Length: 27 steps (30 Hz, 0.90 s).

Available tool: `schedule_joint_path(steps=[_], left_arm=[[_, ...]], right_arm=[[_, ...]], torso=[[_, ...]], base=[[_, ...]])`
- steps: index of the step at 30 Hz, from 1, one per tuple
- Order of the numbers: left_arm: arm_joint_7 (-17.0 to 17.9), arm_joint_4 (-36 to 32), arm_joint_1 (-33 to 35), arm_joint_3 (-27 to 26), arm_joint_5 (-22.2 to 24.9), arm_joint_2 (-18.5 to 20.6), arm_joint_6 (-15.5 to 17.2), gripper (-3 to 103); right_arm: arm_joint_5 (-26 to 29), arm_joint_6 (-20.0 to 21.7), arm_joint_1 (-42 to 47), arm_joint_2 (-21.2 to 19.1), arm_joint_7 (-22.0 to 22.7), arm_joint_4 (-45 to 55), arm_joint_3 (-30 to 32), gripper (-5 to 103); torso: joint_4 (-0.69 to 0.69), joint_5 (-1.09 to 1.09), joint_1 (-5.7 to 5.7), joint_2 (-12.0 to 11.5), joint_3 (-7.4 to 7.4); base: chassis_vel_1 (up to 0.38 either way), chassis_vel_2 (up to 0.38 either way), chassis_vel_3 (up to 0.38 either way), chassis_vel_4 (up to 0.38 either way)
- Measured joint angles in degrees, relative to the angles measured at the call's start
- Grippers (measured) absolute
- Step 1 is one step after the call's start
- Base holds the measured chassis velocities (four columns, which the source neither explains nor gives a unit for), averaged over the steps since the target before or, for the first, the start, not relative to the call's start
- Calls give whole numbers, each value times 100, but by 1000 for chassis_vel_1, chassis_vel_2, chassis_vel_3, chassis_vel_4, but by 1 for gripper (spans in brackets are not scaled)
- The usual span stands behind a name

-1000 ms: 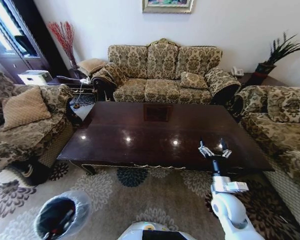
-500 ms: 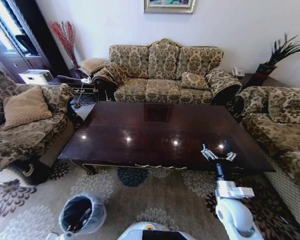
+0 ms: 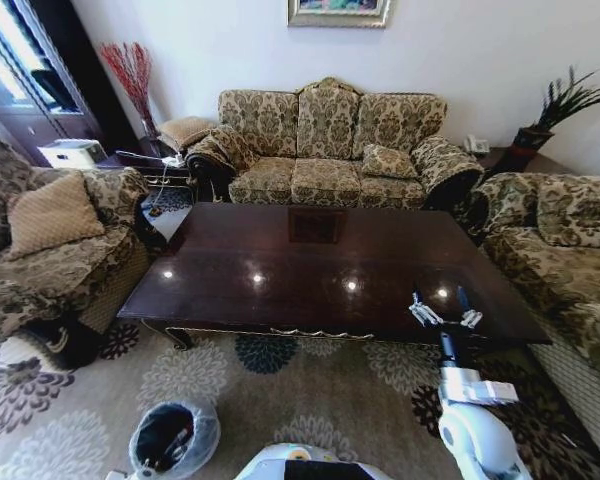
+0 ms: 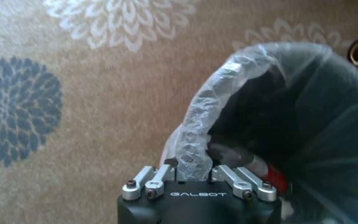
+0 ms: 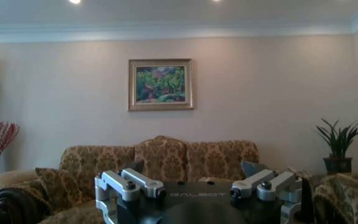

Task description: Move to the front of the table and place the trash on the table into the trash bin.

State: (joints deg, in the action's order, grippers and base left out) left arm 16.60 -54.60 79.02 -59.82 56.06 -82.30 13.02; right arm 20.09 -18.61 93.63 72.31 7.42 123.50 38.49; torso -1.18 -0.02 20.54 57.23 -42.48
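Head view: the table (image 3: 330, 265) lies before me, its glossy dark top reflecting ceiling lights and ringed by patterned seating: a three-seat sofa (image 3: 330, 140) along the far side, an armchair (image 3: 50, 240) on my left, another sofa (image 3: 560, 250) on my right.

My right gripper (image 3: 444, 310) is raised over the table's near right corner, fingers spread wide with nothing between them. In the right wrist view those fingers (image 5: 132, 184) frame the far sofa, a framed painting (image 5: 161, 84) on the wall above it, and a potted plant (image 5: 340, 142) to one side.

The trash bin (image 3: 172, 440) stands on the floral carpet (image 3: 280, 390) at my lower left, in front of the table's near edge and apart from it. Its whitish bag is folded over the rim, and the inside is dark.

Left wrist view: my left gripper (image 4: 197, 179) is opening at the bin's bag-covered rim (image 4: 195, 140), the crinkled plastic loose between the fingers. Inside the bin, just past the fingers, lies a clear bottle with a red label (image 4: 253, 165), part of the trash. The carpet's blue and white flowers surround the bin, with bare carpet between it and the table.
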Motion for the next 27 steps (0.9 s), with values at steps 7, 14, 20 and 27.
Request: schedule_joint_path(steps=[7, 14, 20, 27], left_arm=[[-651, -721, 491, -202, -154, -148, 363, 51], [-650, -1581, 1054, -492, -225, -156, 717, 79], [-538, -2752, 1566, -906, 127, -370, 1287, 98], [-691, -4633, 1883, -1074, 621, -570, 1087, 100]], right_arm=[[128, -112, 34, 100, 0, -123, 59, 100], [288, -209, 61, 131, 0, -269, 43, 100], [404, -73, 65, 151, 0, -239, 83, 100], [396, 539, 410, 163, 0, 222, 151, 100]], torso=[[-1, 2, 0, 0, 0], [-1, 3, 0, 0, 0], [-2, 3, 0, 0, 0], [-2, -1, 0, 0, 0]], base=[[0, 0, 0, 0], [0, 0, 0, 0], [0, 0, 0, 0], [0, 0, 0, 0]])
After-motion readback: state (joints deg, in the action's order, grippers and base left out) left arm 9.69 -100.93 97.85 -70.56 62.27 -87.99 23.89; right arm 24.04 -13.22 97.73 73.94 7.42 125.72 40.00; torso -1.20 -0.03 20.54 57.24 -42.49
